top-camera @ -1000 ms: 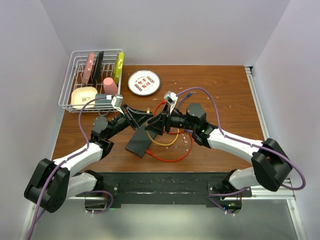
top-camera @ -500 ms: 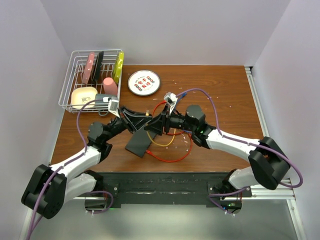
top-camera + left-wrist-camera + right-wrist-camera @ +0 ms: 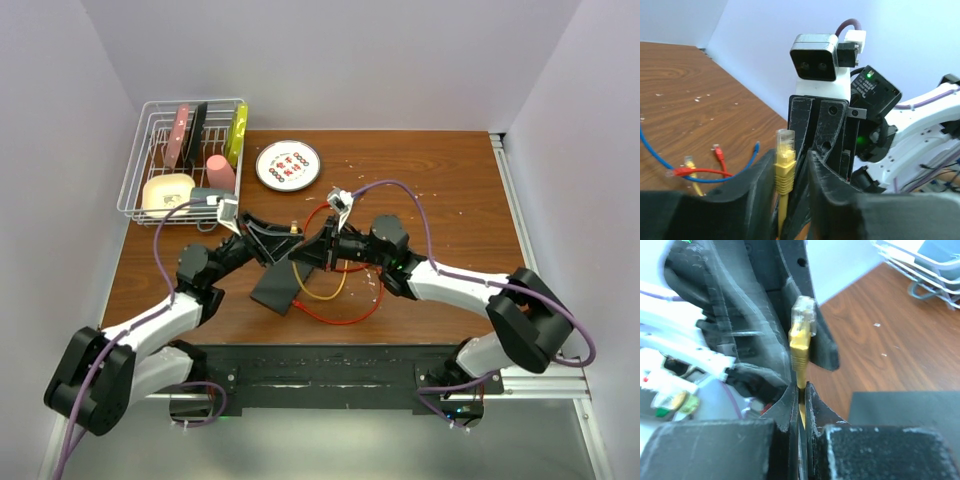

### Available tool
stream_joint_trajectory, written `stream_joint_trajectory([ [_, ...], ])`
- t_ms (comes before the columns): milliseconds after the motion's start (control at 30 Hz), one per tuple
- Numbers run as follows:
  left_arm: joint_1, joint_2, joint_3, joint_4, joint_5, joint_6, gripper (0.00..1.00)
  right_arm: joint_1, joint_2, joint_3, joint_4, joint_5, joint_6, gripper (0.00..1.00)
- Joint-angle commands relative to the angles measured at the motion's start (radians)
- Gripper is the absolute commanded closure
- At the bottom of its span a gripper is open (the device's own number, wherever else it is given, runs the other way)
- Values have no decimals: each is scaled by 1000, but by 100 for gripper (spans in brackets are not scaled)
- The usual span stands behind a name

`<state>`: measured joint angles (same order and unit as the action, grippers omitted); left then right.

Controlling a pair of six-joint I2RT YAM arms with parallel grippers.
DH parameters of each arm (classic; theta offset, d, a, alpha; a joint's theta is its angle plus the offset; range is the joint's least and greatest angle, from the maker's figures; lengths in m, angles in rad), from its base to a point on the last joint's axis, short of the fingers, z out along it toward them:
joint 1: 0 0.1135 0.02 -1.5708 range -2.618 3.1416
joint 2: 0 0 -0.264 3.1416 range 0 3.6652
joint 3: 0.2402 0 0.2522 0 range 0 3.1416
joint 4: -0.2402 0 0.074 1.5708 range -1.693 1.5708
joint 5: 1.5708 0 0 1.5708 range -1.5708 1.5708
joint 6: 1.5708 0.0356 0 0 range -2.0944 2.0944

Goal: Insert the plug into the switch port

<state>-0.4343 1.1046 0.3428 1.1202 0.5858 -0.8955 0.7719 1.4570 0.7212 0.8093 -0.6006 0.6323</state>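
The yellow plug (image 3: 784, 159) stands upright between my left gripper's (image 3: 790, 157) fingers, which are open, with a gap on the plug's right side. My right gripper (image 3: 800, 387) is shut on the yellow cable just below the plug (image 3: 802, 327). Both grippers meet tip to tip above the table's middle, the left gripper (image 3: 290, 238) facing the right gripper (image 3: 308, 252). The switch (image 3: 276, 285), a flat black box, lies on the table just below them. It also shows at the lower right of the right wrist view as the dark switch (image 3: 905, 410).
A wire dish rack (image 3: 150, 205) with a pink cup and dishes stands at the back left. A round white plate (image 3: 288, 165) lies behind the grippers. Red cable (image 3: 340, 318), yellow cable (image 3: 322, 292) and a blue cable (image 3: 372, 187) loop around the switch.
My right gripper has closed on the yellow cable under the plug. My left gripper, which was shut on the plug, has opened. Both arms have barely moved.
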Motion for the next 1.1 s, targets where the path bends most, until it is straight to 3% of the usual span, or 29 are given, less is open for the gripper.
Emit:
stream_joint_trajectory([
  [0,-12,-107,74,-219,-70,108,45,-8,-66,53,-183,142,-114,100],
  [100,-12,-167,99,-359,-150,150,33,-8,-86,79,-307,200,-163,100],
  [167,-12,-210,116,-462,-203,170,30,-6,-96,93,-379,238,-180,100],
  [300,-11,-258,154,-637,-357,249,27,3,-104,126,-495,343,-215,100],
  [533,-21,-216,231,-769,-371,332,22,85,-99,214,-671,545,-269,100],
  [733,-52,-154,254,-761,-362,357,26,138,-87,270,-769,642,-276,100],
  [1067,-126,-106,252,-685,-383,357,47,159,-61,280,-771,665,-272,100],
])
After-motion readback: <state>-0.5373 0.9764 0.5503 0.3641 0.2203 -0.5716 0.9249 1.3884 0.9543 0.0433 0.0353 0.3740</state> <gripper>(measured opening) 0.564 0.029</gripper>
